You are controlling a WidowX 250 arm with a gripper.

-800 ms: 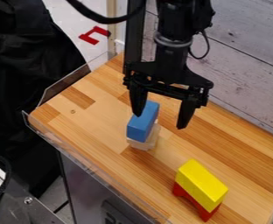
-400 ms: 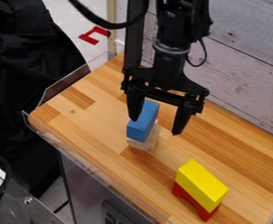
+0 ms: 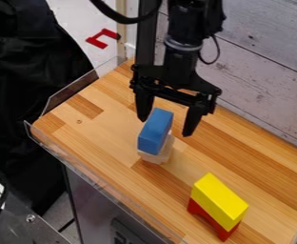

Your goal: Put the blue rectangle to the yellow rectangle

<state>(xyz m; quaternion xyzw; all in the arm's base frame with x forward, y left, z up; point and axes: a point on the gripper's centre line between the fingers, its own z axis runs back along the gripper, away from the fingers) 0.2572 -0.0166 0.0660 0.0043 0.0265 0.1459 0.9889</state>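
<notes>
Gripper (image 3: 164, 126) over the wooden counter (image 3: 103, 138), jaws spread wide apart. Blue rectangle (image 3: 155, 132) just below and between the fingertips, toward my side, lying on a pale block (image 3: 157, 157). Yellow rectangle (image 3: 219, 201) well apart from the jaws, lower right from here, on top of a red block (image 3: 212, 224).

blue rectangle (image 3: 155, 131), yellow rectangle (image 3: 219, 201) with red block (image 3: 207, 218), striped tan-and-brown tabletop (image 3: 106, 129).
</notes>
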